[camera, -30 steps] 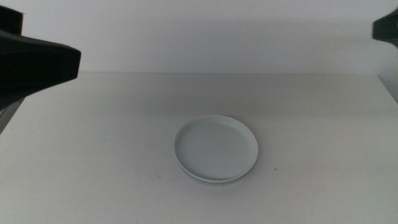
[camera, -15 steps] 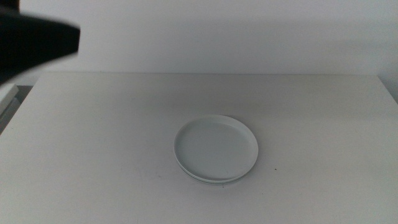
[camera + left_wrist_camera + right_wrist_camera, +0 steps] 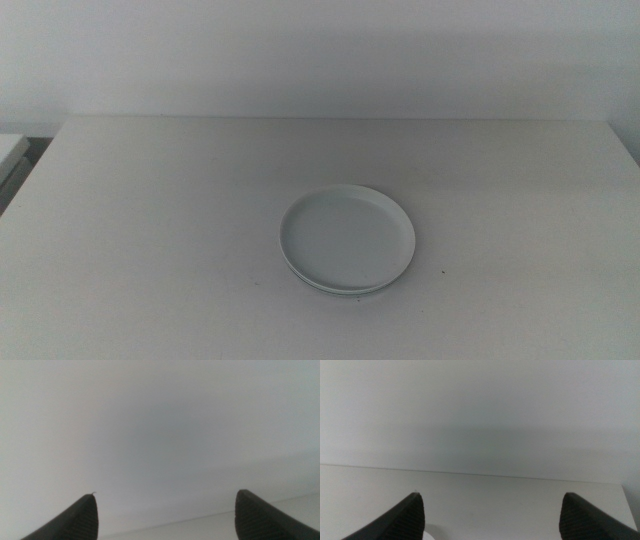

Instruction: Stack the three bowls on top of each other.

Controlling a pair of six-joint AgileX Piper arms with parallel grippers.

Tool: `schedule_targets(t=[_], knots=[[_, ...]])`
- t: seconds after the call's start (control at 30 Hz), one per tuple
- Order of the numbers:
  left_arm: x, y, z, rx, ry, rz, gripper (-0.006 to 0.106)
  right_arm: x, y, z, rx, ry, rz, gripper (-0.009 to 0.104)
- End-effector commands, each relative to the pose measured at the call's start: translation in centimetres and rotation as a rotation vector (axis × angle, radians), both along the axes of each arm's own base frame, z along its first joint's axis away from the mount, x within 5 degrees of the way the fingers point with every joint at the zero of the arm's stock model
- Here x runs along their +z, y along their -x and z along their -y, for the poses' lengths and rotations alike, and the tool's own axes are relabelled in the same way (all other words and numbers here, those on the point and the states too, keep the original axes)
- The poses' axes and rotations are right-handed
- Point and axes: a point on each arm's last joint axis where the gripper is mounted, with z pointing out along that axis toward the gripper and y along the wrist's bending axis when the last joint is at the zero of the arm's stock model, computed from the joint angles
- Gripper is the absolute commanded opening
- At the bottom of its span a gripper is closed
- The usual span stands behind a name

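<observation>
The bowls (image 3: 347, 240) sit as one pile a little right of the middle of the table (image 3: 150, 230), nearer its front edge than the wall; the pale top one (image 3: 347, 235) lies face up and level, and beneath its near rim a thin green-tinted edge (image 3: 335, 290) peeks out, so at least one more is nested under it; whether a third is down there I cannot tell from where I stand, the rims are too close together to count.

To my eye the stacking looks done, or as good as done; nothing lies loose on the table waiting to be picked up. If anything is left it is only a check that the pile sits true, and from here the top bowl looks centred on what is below it.

Neither arm is over the table in the middle view. The left gripper (image 3: 165, 510) shows its two dark jaws spread wide with nothing between them, facing a blank pale surface; the right gripper (image 3: 492, 512) is likewise spread wide and empty, looking along the far table edge towards the wall (image 3: 480, 420).

No brand, label or writing can be read anywhere; bowls, table and wall are all plain.
</observation>
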Motion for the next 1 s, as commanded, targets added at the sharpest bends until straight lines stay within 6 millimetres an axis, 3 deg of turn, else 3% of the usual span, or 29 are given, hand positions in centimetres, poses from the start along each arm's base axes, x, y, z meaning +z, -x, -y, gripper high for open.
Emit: schedule_targets(t=[0.0,0.17,0.57,0.7,0.83,0.97], knots=[[-0.8,0.1,-0.8,0.073,0.045,0.006,0.094,0.1,0.2,0.2,-0.01,0.002,0.013,0.093],[-1.5,0.4,-1.6,0.138,0.056,-0.002,0.094,0.1,0.2,0.2,-0.01,0.002,0.013,0.093],[-1.9,0.4,-1.4,0.119,0.091,-0.017,0.094,0.0,0.1,0.3,-0.017,0.024,0.017,0.093],[-3.6,0.4,-1.2,0.106,0.126,-0.029,0.094,-0.7,0.8,0.6,-0.027,0.02,0.159,0.093],[-6.8,1.0,-1.5,0.117,0.095,0.042,0.094,-3.7,3.8,1.5,-0.047,-0.015,0.383,0.093],[-12.4,2.6,-1.6,0.113,0.123,-0.029,0.094,-10.0,7.5,2.8,-0.119,-0.003,0.384,0.093]])
